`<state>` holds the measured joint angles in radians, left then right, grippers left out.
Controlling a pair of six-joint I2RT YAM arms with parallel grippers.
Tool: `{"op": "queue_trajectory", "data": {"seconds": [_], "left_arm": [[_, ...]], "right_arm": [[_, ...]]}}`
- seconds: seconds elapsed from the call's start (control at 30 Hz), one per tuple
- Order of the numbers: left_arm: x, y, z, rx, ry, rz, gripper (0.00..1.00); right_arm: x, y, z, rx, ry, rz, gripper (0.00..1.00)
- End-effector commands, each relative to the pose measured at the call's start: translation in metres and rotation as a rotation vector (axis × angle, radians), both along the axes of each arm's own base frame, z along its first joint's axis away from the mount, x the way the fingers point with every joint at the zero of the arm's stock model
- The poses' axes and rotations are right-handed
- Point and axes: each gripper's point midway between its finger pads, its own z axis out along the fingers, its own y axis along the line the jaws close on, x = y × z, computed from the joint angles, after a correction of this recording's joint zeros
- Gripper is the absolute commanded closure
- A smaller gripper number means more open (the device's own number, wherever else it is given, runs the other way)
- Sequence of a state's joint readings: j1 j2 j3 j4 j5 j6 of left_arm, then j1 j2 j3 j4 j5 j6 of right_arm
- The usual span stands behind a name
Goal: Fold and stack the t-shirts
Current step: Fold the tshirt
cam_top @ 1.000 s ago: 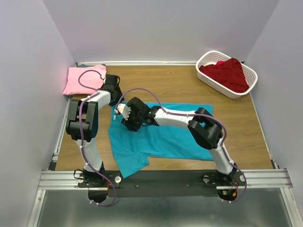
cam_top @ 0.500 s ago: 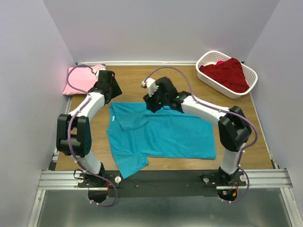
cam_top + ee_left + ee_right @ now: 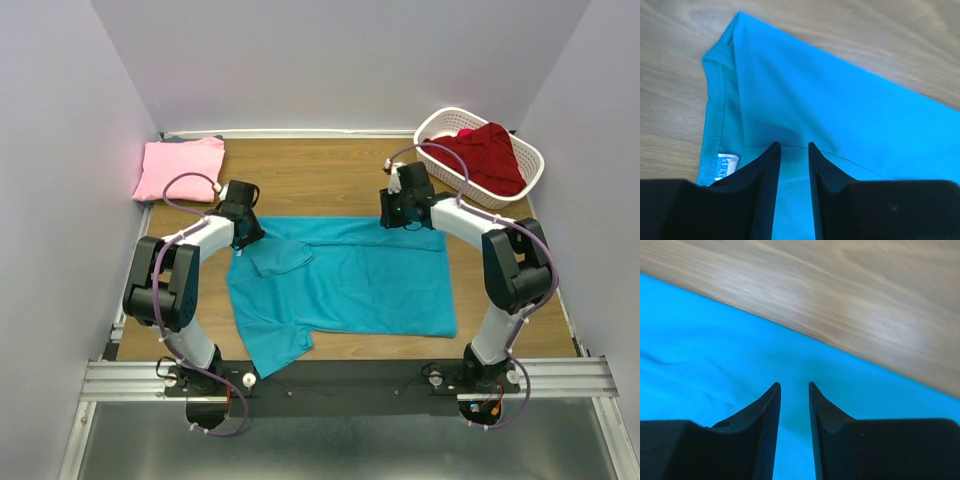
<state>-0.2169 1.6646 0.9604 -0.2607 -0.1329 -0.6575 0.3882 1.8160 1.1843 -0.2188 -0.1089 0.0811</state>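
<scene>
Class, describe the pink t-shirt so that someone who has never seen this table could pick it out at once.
On the wooden table, go to the far-left corner. The pink t-shirt lies there, folded into a neat square. Only it is fully folded: the teal t-shirt lies spread out mid-table and the dark red t-shirt is heaped in the white basket.

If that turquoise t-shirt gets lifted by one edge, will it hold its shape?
Probably not: the thin turquoise cloth t-shirt lies flat with soft wrinkles and a flopped-over sleeve, so it should droop. It looks light, and pushing would likely bunch it.
</scene>
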Motion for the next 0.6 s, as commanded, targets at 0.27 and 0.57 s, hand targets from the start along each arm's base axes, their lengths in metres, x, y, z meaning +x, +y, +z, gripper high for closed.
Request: {"op": "queue_trajectory", "data": {"seconds": [0.27,0.57], "left_arm": [[-0.032,0.02,-0.031,-0.06,0.07,0.132,0.65],[-0.018,0.031,0.024,-0.05,-0.062,0.175,0.48]], "right_arm": [[-0.026,-0.13,-0.024,-0.029,0.078,-0.509,0.64],[-0.018,-0.14,-0.002,-0.013,0.022,-0.544,0.63]]}}
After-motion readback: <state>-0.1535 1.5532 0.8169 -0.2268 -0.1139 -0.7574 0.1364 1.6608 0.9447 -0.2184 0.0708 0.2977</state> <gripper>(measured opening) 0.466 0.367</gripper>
